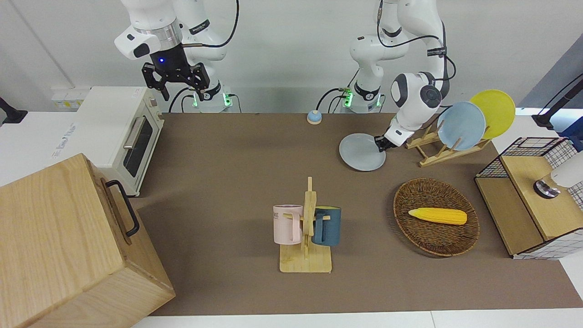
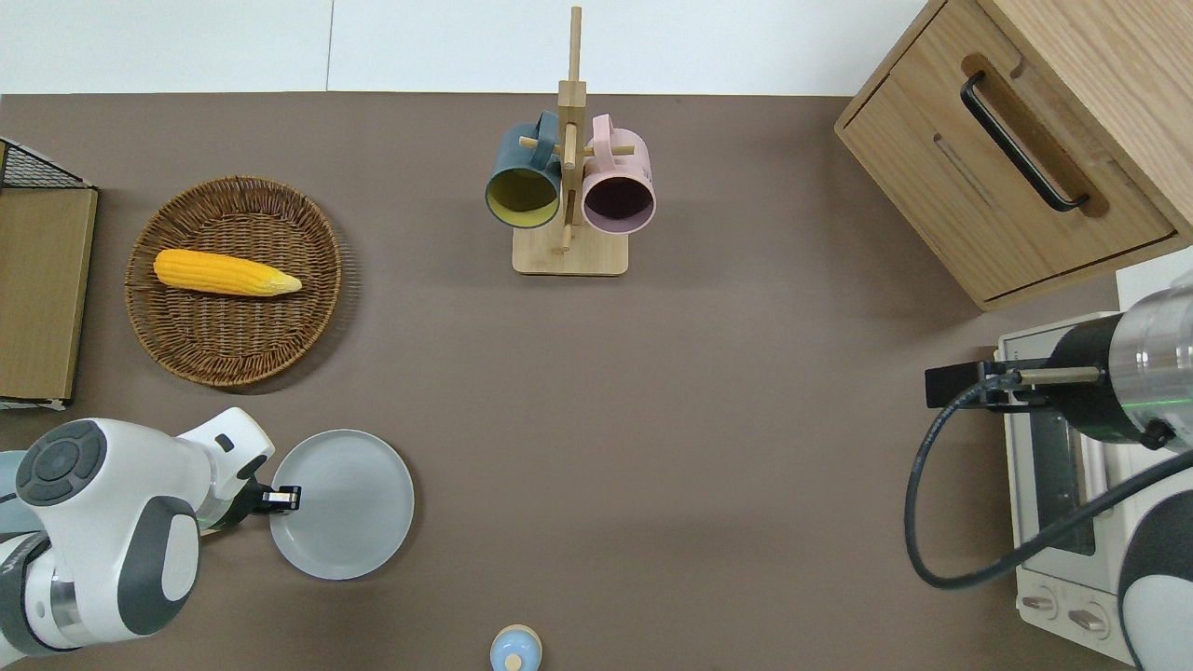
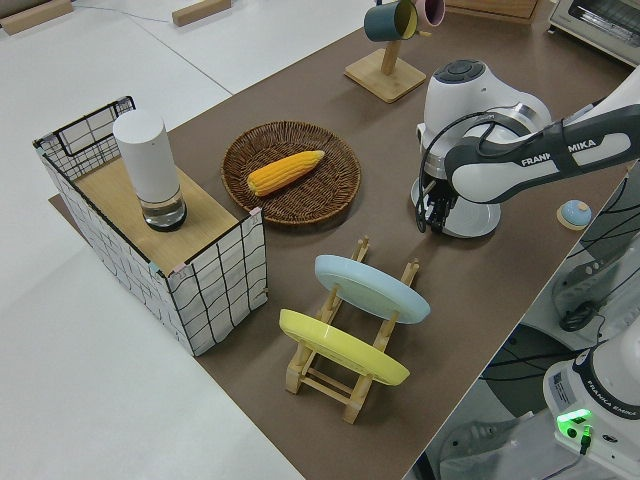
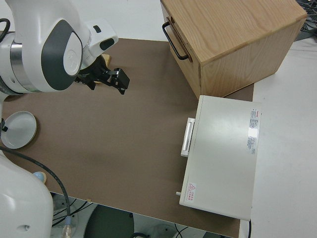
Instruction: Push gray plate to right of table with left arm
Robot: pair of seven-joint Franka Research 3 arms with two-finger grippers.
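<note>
The gray plate lies flat on the brown table, near the robots' edge and toward the left arm's end. It also shows in the overhead view and the right side view. My left gripper is low at the plate's rim, on the side toward the left arm's end, touching it; it shows in the overhead view as one narrow shut tip, holding the rim. In the left side view the arm hides most of the plate. The right arm is parked.
A wooden rack holds a light-blue plate and a yellow plate beside the left arm. A wicker basket with corn, a mug rack, a blue bell, a toaster oven and a wooden cabinet stand around.
</note>
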